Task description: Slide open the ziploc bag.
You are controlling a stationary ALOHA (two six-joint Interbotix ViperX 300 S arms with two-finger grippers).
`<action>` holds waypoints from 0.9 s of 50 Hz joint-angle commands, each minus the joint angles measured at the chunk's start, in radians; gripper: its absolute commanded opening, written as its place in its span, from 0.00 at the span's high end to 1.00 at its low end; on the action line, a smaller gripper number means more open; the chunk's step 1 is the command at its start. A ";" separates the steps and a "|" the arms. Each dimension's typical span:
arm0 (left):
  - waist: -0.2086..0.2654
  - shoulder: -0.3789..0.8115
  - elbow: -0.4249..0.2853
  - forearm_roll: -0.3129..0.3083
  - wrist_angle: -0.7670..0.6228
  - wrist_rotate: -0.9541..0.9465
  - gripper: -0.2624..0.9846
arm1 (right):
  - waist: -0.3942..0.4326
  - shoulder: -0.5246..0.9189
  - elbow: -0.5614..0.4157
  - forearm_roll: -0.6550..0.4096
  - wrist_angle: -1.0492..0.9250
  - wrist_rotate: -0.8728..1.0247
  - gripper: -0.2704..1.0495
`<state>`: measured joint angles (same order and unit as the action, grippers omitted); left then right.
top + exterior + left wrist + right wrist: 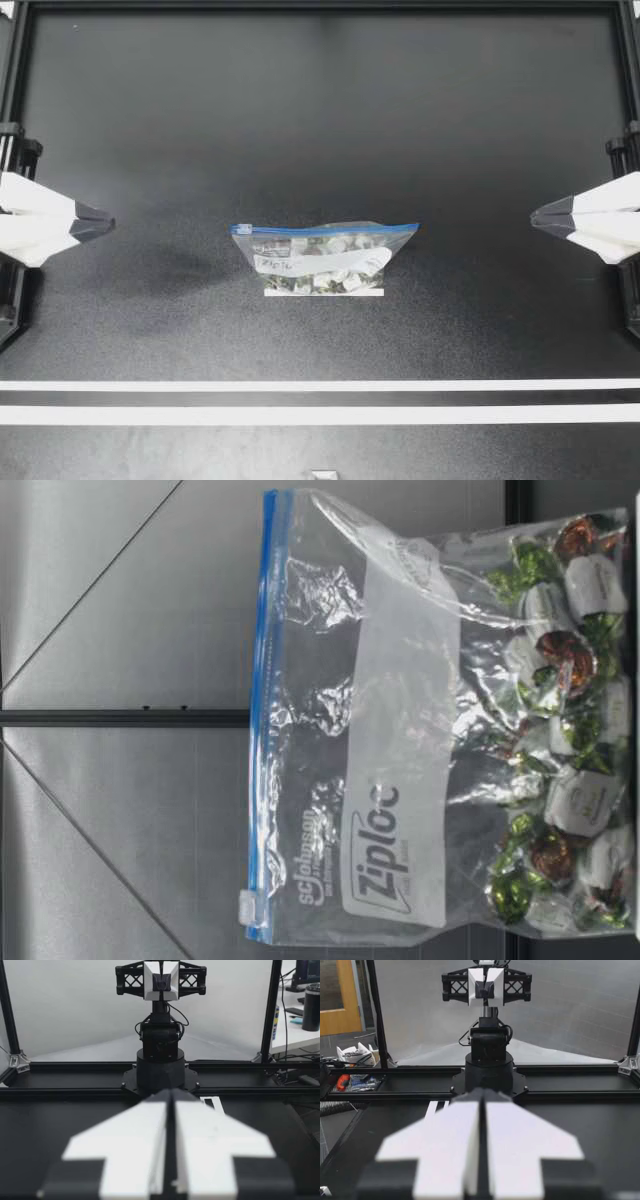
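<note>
A clear ziploc bag [322, 258] holding wrapped candies lies in the middle of the black table. Its blue zipper strip [325, 228] runs along the far edge, with the white slider [243, 229] at the end toward my left arm. My left gripper [108, 224] is shut and empty, well off to the bag's left. My right gripper [535, 217] is shut and empty, well off to its right. From table height the bag [400, 730] stands with the zipper [262, 720] up, the slider [246, 907] at one end and the candies [560, 730] at the bottom. Each wrist view shows its own gripper [170, 1094] [481, 1092] closed.
Two white tape lines [320, 385] [320, 414] cross the table nearer the front edge. Black frame rails [320, 6] border the back and sides. Each arm's base [160, 1060] [489, 1060] faces the other across the table.
</note>
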<state>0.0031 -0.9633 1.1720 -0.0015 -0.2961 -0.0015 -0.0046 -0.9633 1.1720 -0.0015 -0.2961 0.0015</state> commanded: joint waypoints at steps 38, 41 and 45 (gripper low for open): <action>0.064 0.575 0.063 -0.132 -0.198 -0.009 0.77 | -0.034 0.357 -0.192 -0.002 -0.227 -0.002 0.92; 0.064 0.601 0.058 -0.132 -0.216 -0.011 0.69 | -0.052 0.390 -0.216 -0.002 -0.227 -0.002 0.92; 0.064 0.632 0.049 -0.133 -0.239 -0.011 0.56 | -0.069 0.436 -0.250 -0.002 -0.227 -0.003 0.91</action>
<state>0.0660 -0.3528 1.2487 -0.1335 -0.5047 -0.0123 -0.0506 -0.5599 0.9756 -0.0031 -0.5139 0.0015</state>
